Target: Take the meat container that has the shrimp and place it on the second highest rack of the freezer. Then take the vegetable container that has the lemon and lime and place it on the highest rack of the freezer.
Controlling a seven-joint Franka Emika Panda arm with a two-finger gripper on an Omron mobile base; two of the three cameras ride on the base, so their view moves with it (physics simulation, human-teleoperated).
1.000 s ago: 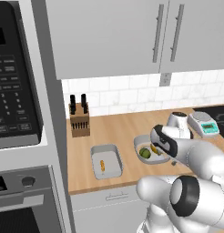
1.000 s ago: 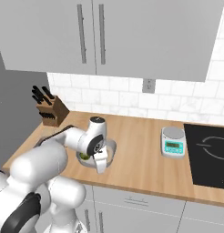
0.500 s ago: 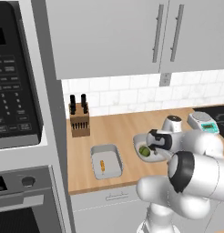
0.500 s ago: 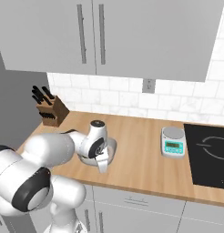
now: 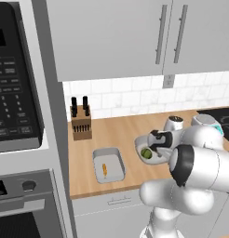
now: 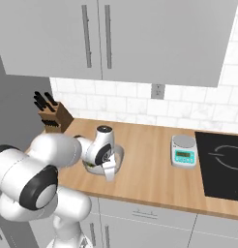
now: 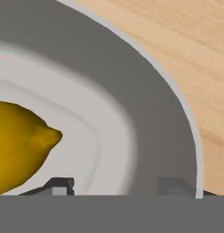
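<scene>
The meat container (image 5: 108,166), a rectangular grey tray, lies near the counter's front edge with the orange shrimp (image 5: 104,168) in it. To its right is the oval vegetable container (image 5: 140,141), holding the lime (image 5: 146,153). My gripper (image 6: 110,172) is down at the dish's (image 6: 119,153) front edge. In the hand view my gripper (image 7: 117,185) is open, its fingertips (image 7: 61,184) straddling the dish's wide rim (image 7: 150,118), with the lemon (image 7: 18,145) close on the left. The freezer and its racks are out of view.
A knife block (image 5: 80,122) stands at the back left of the wooden counter (image 6: 150,174). A small kitchen scale (image 6: 184,151) and a black cooktop (image 6: 222,162) lie to the right. A wall oven column (image 5: 18,116) rises on the left, with cabinets (image 6: 106,38) overhead.
My elbow and forearm have swung round and higher while the hand has stayed at the oval dish. The tray has not moved, but the dish has shifted slightly toward the back.
</scene>
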